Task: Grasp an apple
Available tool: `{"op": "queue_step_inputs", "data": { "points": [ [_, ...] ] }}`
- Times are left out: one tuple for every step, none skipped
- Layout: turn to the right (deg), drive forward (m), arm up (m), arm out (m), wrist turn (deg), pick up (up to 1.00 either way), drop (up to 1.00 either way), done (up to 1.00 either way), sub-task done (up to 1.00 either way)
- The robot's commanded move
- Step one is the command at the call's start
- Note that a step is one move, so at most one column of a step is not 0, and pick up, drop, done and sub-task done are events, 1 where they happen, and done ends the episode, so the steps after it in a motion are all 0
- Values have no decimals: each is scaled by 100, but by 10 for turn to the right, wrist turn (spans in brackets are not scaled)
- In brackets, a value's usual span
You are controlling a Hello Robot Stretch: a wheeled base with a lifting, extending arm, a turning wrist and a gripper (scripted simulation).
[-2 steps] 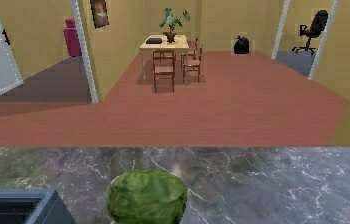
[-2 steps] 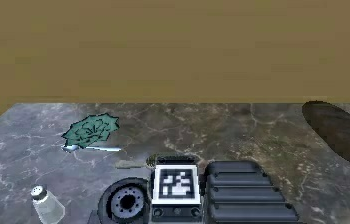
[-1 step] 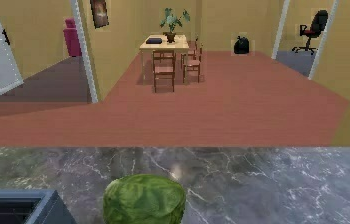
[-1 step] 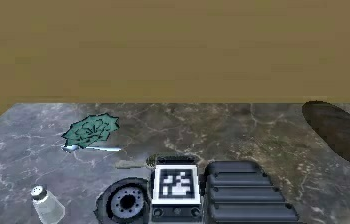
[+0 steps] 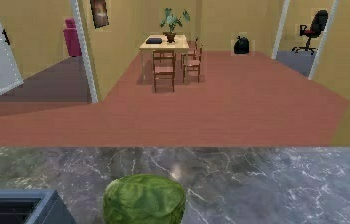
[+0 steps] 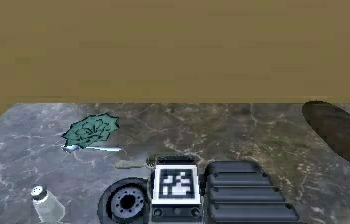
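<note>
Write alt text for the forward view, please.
A grey marble counter runs across the foreground with a round green striped thing on it. Beyond a red-brown floor, a wooden table with chairs and a potted plant stands by a yellow wall.

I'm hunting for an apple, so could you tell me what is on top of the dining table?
On the dining table stand a potted plant and a flat dark thing, too small to name. The tabletop behind the plant's pot is hidden.
</note>
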Motion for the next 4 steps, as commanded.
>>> {"op": "queue_step_inputs", "data": {
  "points": [
    [0, 0, 0, 0, 450, 0, 0, 0, 0],
    [0, 0, 0, 0, 330, 0, 0, 0, 0],
    [0, 0, -10, 0, 0, 0, 0, 0, 0],
    [0, 0, 0, 0, 0, 100, 0, 0, 0]
  ]
}}
